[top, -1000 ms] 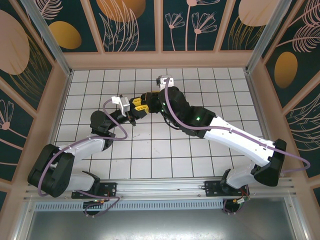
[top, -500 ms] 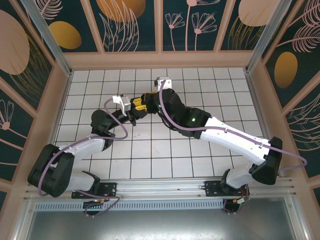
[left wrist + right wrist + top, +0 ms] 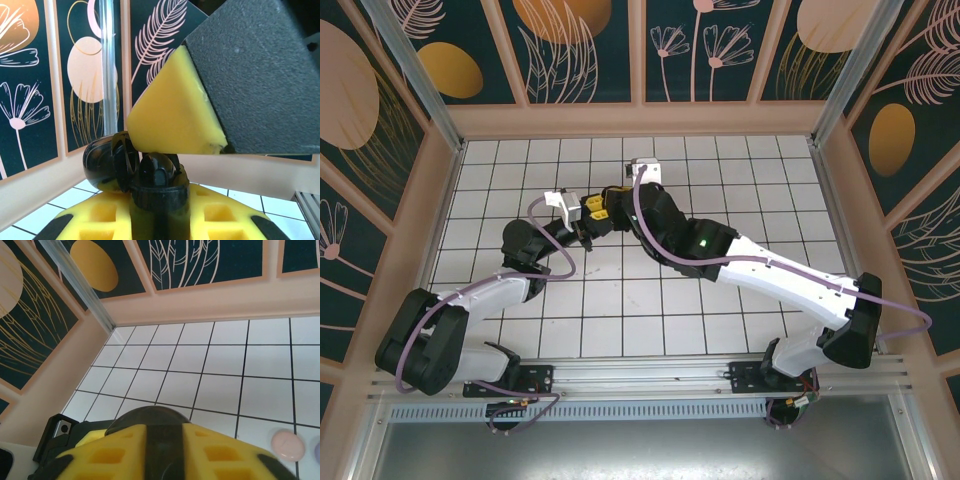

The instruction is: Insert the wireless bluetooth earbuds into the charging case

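Observation:
My left gripper (image 3: 160,220) is shut on the black charging case (image 3: 159,195), held upright with its lid (image 3: 106,161) swung open to the left. One black earbud (image 3: 159,172) sits in the case's mouth. Just above the earbud hangs a yellow finger (image 3: 170,117) of the right gripper, backed by black foam. From above, the left gripper (image 3: 584,226) and the right gripper (image 3: 602,208) meet over the middle of the tiled floor. The right gripper (image 3: 164,442) has its fingers a little apart, with the case's rounded lid (image 3: 145,415) dark beyond them.
A pink round disc (image 3: 287,445) lies on the white tiles to the right, beside a lilac one (image 3: 318,450) at the frame's edge. Peach walls (image 3: 440,200) with dark flower panels ring the floor (image 3: 720,180). The metal rail (image 3: 640,375) holds both arm bases.
The right arm has shifted slightly left toward the left gripper, and its fingers have parted a little. The left arm and the case have stayed put.

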Robot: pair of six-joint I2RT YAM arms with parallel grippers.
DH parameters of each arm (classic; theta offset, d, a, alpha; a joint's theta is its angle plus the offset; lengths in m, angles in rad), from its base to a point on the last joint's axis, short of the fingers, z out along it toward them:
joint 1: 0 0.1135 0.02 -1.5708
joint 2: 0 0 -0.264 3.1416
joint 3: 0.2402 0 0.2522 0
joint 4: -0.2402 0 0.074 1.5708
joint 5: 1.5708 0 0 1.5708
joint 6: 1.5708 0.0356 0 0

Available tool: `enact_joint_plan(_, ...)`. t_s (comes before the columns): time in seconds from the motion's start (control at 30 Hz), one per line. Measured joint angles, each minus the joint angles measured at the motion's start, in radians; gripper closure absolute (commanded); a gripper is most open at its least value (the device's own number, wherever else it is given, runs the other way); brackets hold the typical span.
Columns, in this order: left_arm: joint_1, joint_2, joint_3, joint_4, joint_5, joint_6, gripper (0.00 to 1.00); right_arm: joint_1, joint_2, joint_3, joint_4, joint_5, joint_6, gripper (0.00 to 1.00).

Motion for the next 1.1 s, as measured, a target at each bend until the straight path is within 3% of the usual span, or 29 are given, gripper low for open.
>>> enact_joint_plan(0.17, 0.0, 0.0, 0.002, 0.005, -0.005, 0.0, 1.0, -0.008, -0.003, 0.014, -0.027, 0.005, 0.031, 0.45)
enact_joint_plan(0.27, -0.001, 0.0, 0.01, 0.007, -0.005, 0.0, 1.0, -0.011, -0.025, 0.015, -0.034, -0.016, 0.039, 0.38)
enact_joint_plan(0.5, -0.001, 0.0, 0.013, 0.014, -0.004, 0.0, 1.0, -0.055, -0.156, 0.017, -0.017, -0.104, 0.047, 0.35)
enact_joint_plan(0.6, -0.001, 0.0, 0.013, 0.014, -0.004, 0.0, 1.0, -0.112, -0.178, 0.024, -0.015, -0.16, 0.06, 0.39)
enact_joint_plan(0.9, -0.002, 0.0, 0.013, -0.009, 0.039, 0.011, 1.0, -0.32, -0.029, 0.158, -0.131, -0.423, 0.042, 0.85)
enact_joint_plan(1.1, -0.005, 0.001, 0.018, -0.041, 0.066, 0.026, 1.0, -0.366, 0.134, 0.336, -0.251, -0.569, -0.002, 0.93)
